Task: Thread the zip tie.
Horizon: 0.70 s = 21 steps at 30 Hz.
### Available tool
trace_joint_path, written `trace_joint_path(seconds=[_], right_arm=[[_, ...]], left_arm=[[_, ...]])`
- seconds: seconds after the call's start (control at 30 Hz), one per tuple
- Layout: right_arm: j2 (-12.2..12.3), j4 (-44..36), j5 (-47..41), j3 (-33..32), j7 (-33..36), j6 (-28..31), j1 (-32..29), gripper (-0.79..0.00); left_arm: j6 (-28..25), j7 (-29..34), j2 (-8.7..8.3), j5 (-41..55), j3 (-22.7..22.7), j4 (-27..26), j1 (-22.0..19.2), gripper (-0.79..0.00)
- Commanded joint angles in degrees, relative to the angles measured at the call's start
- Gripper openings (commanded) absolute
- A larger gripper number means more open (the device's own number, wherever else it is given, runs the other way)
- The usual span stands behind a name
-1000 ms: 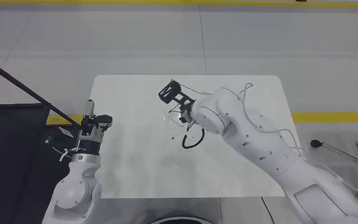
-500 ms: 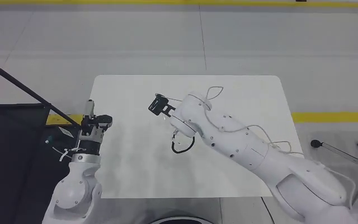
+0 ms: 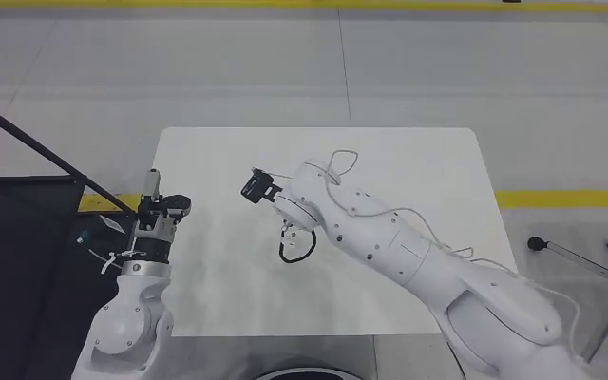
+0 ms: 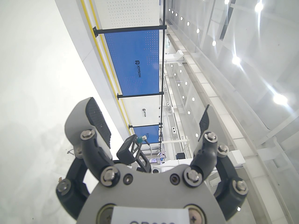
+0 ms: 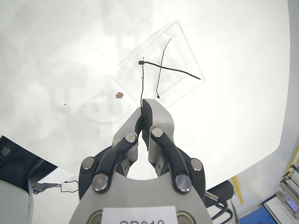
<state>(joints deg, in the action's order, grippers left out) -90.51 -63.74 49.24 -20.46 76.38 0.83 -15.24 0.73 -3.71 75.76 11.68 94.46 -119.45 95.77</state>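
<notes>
A thin black zip tie (image 5: 142, 82) runs from my right gripper (image 5: 142, 104), which is shut on its end, to a small black head (image 5: 140, 62). Below it a clear flat tray (image 5: 186, 54) lies on the white table (image 5: 233, 47). On the tray a thicker black tie (image 5: 177, 71) crosses another thin one (image 5: 161, 64). I cannot tell which strap the head belongs to. In the top view the right arm (image 3: 361, 218) stretches over the table's middle. My left gripper (image 4: 149, 108) is open and holds nothing, pointing up by the table's left edge (image 3: 160, 201).
A small brown scrap (image 5: 119, 95) lies on the table beside the tray. A black cable loop (image 3: 294, 249) hangs under the right arm. A dark panel (image 3: 38, 247) stands left of the table. The table (image 3: 427, 161) is bare at its far right.
The right arm has swung leftward across the table, its wrist now nearer the left arm. The left arm has not moved.
</notes>
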Motion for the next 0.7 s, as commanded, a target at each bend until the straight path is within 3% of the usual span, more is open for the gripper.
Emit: trace_joint_path(seconds=[0.0,0.03,0.2,0.43,0.5,0.6,0.67], right_arm=[[-0.51,0.86,-0.03,-0.02,0.03,0.28,0.15,-0.705],[-0.74,1.22,-0.01,-0.08,0.04,0.39,0.21,-0.643],[-1.61,2.54,0.33,-0.57,0.35,0.91,0.49,-0.514],[-2.11,2.99,1.24,-1.66,1.40,1.42,0.26,-0.388],[-2.06,2.60,0.61,-2.51,1.47,2.26,0.07,-0.308],[-1.75,1.54,0.93,-3.71,2.01,2.49,-0.19,-0.283],[-1.37,0.52,1.26,-4.69,2.61,2.74,-0.45,-0.191]], left_arm=[[0.00,0.00,0.00,0.00,0.00,0.00,0.00,0.000],[0.00,0.00,0.00,0.00,0.00,0.00,0.00,0.000],[0.00,0.00,0.00,0.00,0.00,0.00,0.00,0.000],[0.00,0.00,0.00,0.00,0.00,0.00,0.00,0.000],[0.00,0.00,0.00,0.00,0.00,0.00,0.00,0.000],[0.00,0.00,0.00,0.00,0.00,0.00,0.00,0.000],[0.00,0.00,0.00,0.00,0.00,0.00,0.00,0.000]])
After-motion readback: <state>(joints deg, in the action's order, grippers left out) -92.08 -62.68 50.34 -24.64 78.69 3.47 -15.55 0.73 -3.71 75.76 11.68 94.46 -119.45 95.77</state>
